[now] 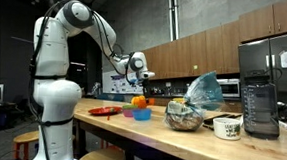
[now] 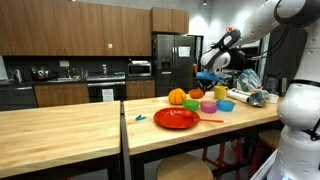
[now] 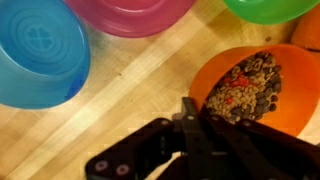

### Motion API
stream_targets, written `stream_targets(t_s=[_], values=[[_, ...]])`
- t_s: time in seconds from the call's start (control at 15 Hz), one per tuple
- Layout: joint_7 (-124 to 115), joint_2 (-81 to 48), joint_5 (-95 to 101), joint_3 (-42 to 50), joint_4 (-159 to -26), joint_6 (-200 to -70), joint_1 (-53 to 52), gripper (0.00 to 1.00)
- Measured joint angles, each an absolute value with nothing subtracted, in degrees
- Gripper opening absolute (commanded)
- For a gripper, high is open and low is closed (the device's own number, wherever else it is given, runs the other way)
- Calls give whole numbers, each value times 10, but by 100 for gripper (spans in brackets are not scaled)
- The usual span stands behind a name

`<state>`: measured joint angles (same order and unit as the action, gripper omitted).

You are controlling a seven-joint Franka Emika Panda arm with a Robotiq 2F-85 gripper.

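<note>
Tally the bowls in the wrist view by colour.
Blue bowl: 1
Pink bowl: 1
Green bowl: 1
Orange bowl, with brown pieces inside: 1
Total: 4

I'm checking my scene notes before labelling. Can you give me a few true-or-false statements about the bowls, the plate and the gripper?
1. The gripper is shut. True.
2. The orange bowl is empty. False: it holds small brown and red pieces.
3. The blue bowl has nothing in it. True.
4. The red plate lies on the floor. False: it lies on the wooden counter.
5. The gripper clamps the pink bowl. False: that bowl stands apart from it, untouched.
</note>
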<state>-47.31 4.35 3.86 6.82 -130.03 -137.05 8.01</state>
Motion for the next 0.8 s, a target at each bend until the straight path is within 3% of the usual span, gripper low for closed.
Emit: stream_targets(t_s=[0.8], values=[[-431,147,165,-11,-1315,-1244,76,4]])
